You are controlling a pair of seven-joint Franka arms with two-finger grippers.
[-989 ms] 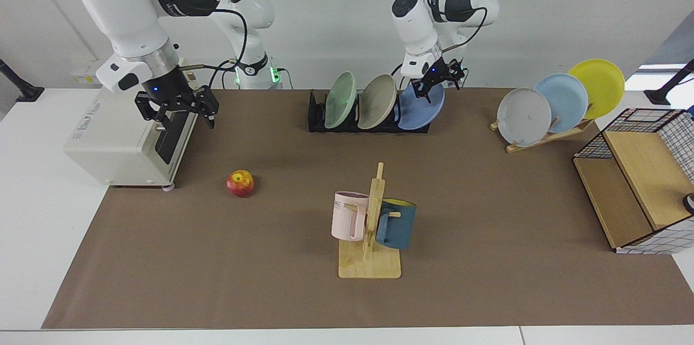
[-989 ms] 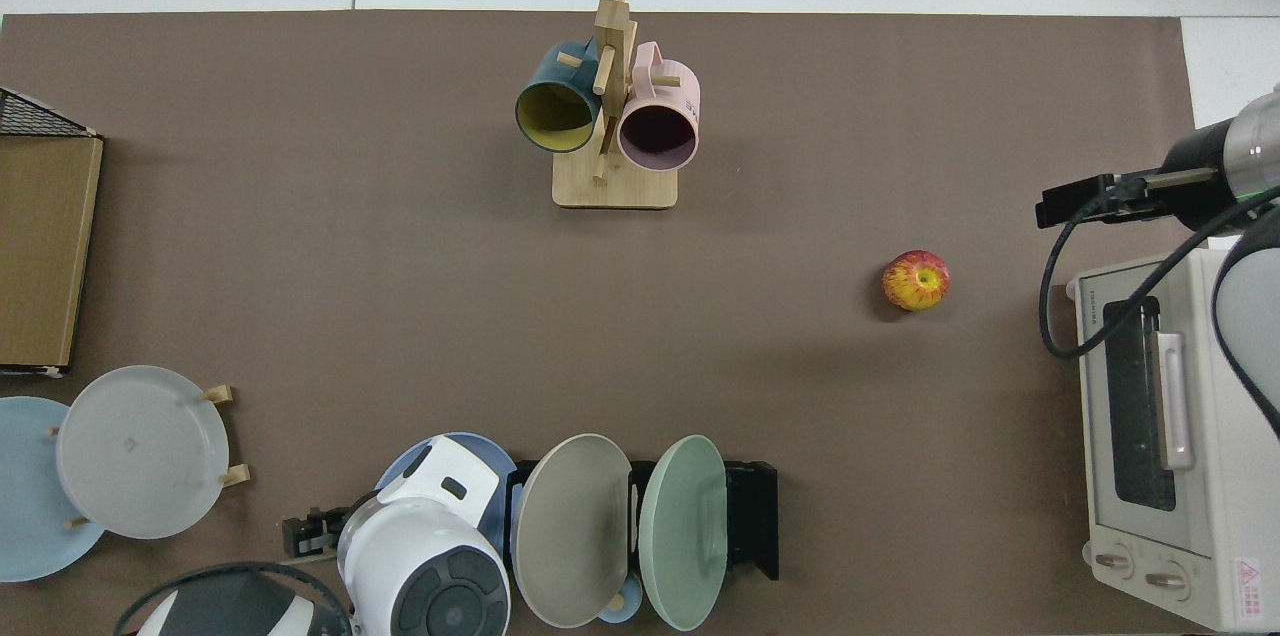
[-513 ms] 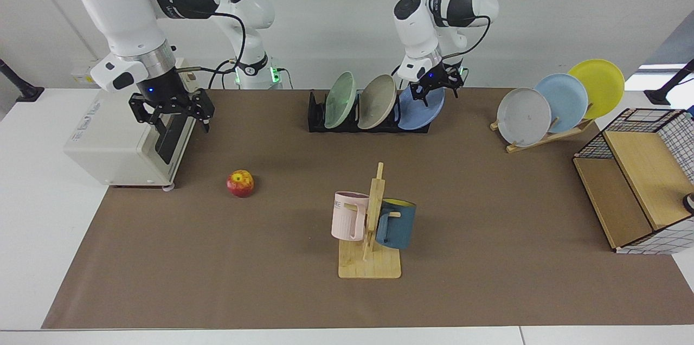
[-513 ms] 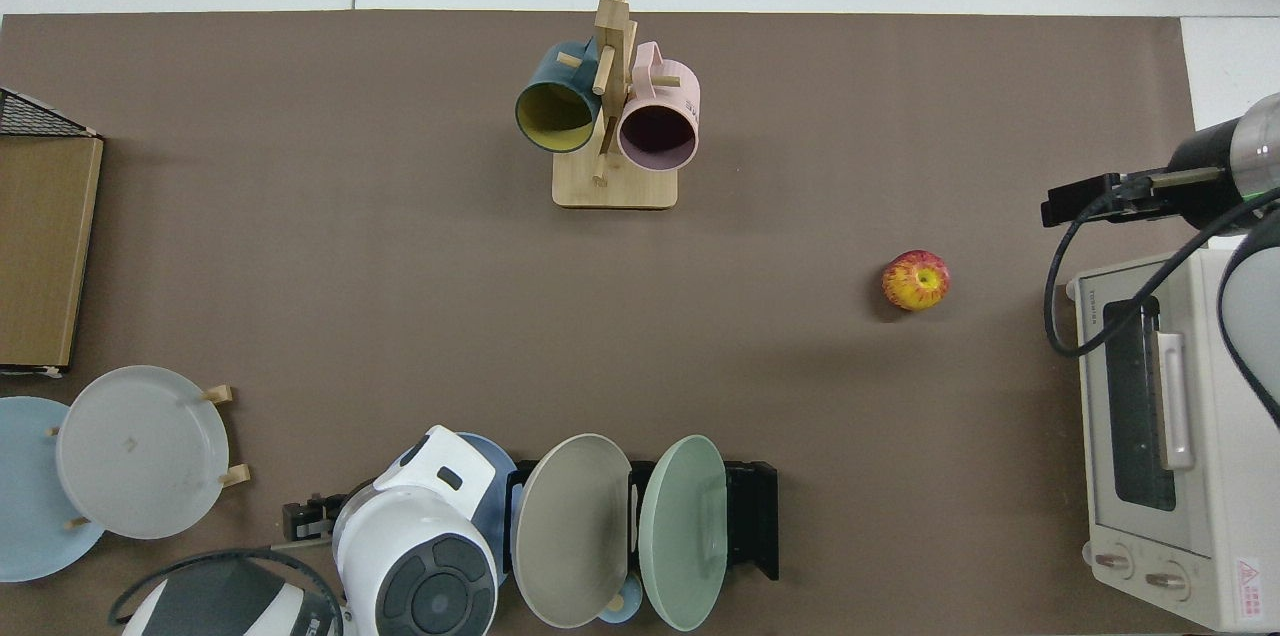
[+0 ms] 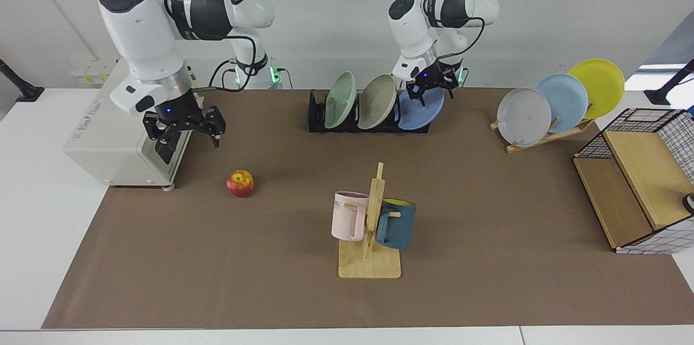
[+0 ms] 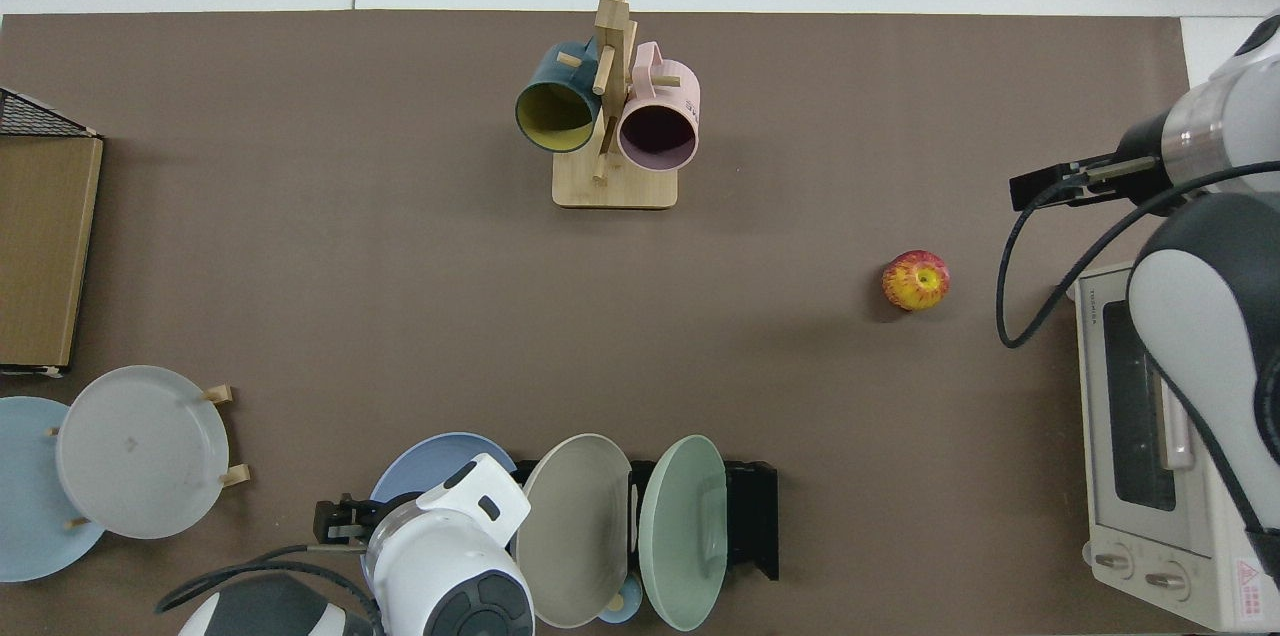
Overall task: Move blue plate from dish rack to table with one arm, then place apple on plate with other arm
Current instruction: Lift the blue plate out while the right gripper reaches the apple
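Observation:
The blue plate [image 5: 420,110] [image 6: 425,461] leans in the last slot of the black dish rack [image 5: 317,117] [image 6: 750,516], beside a beige and a pale green plate. My left gripper [image 5: 431,90] hangs at the blue plate's top rim, fingers pointing down and spread, open; in the top view the arm's wrist covers most of it. The apple [image 5: 240,183] [image 6: 915,280] lies on the brown table [image 5: 488,198]. My right gripper [image 5: 184,136] [image 6: 1040,188] hovers open in front of the oven, up and to the view's left of the apple, apart from it.
A white toaster oven [image 5: 114,139] stands at the view's left edge. A wooden mug stand [image 5: 371,236] with a pink and a dark blue mug is in the middle front. A slanted wooden stand [image 5: 547,136] holds grey, pale blue and yellow plates. A wire-and-wood crate [image 5: 634,182] sits far right.
My right gripper has come down and toward the apple, away from the oven's top. My left gripper has shifted slightly along the blue plate's top rim. Plate and apple have not moved.

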